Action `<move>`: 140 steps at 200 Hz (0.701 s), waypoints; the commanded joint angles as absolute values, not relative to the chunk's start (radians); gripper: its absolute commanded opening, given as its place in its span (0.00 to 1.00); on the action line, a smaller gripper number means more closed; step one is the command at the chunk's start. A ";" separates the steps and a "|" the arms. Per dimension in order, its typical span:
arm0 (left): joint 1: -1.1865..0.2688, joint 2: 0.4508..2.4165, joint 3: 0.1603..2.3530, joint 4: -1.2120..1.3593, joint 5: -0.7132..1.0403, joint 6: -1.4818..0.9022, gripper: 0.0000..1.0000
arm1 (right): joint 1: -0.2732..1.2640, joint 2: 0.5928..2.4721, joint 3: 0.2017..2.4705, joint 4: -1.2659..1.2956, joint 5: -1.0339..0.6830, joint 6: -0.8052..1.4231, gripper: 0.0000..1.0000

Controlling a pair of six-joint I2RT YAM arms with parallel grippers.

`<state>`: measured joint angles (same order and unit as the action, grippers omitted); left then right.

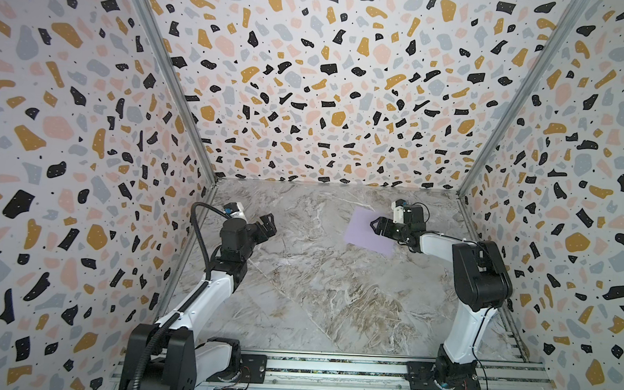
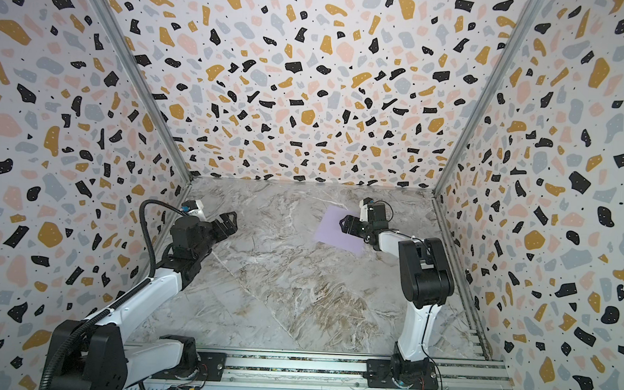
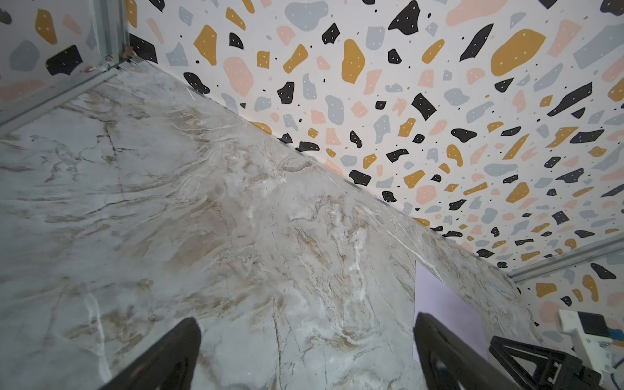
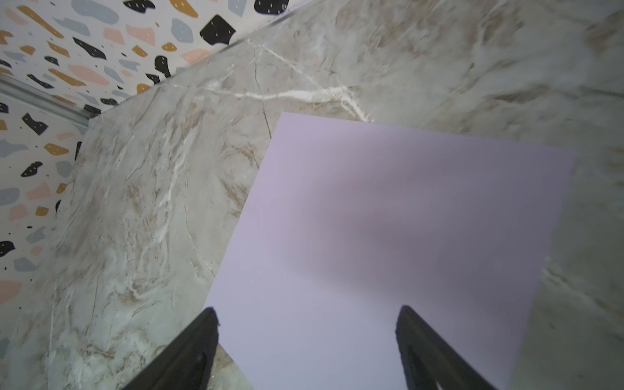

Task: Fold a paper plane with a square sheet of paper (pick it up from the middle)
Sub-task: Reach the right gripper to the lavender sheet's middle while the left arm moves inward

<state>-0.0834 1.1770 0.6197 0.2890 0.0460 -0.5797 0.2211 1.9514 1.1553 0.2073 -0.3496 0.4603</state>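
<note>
Reaching across the far right of the grey-and-tan marbled counter (image 1: 317, 284), my right pincer (image 1: 373, 224) sits low over the square sheet of pale lilac paper (image 1: 360, 231), which lies flat and unfolded there, closer to the back wall than to the rail my arms are mounted on. In both top views the black fingertips point toward the middle of the sheet (image 2: 332, 228), with the pincer (image 2: 343, 221) coming in from the sheet's right side. In the right wrist view the jaws of that pincer (image 4: 308, 309) stand apart with lilac paper (image 4: 388, 219) filling the gap between them; one fingertip (image 4: 211, 314) is over the sheet's edge, the other over its plain surface, and I cannot tell whether either touches the paper. Nothing is gripped. My left pincer (image 1: 269, 221) hangs above the left side of the counter, well apart from the sheet, its jaws spread wide and empty. In the left wrist view that pincer (image 3: 305, 317) frames bare marble, and a strip of the lilac sheet (image 3: 439, 297) shows beside one of its fingers. Terrazzo-patterned walls (image 2: 308, 93) speckled black, ochre, pink and grey enclose the counter on three sides.
</note>
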 commanded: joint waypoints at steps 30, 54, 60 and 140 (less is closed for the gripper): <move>-0.097 1.220 0.663 0.291 0.143 -0.563 1.00 | 0.260 2.024 1.262 0.100 -0.358 0.433 0.81; -0.105 1.237 0.682 0.262 0.143 -0.559 1.00 | 0.278 2.034 1.254 0.084 -0.355 0.418 0.81; -0.109 1.240 0.684 0.258 0.143 -0.558 1.00 | 0.284 2.036 1.248 0.078 -0.353 0.413 0.81; -0.167 1.275 0.718 0.165 0.178 -0.560 1.00 | 0.442 1.880 0.925 0.119 -0.363 0.393 0.78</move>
<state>-0.1482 1.2716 0.6701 0.1905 0.1555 -0.5713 0.3672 1.9320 1.0492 0.2031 -0.3489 0.3939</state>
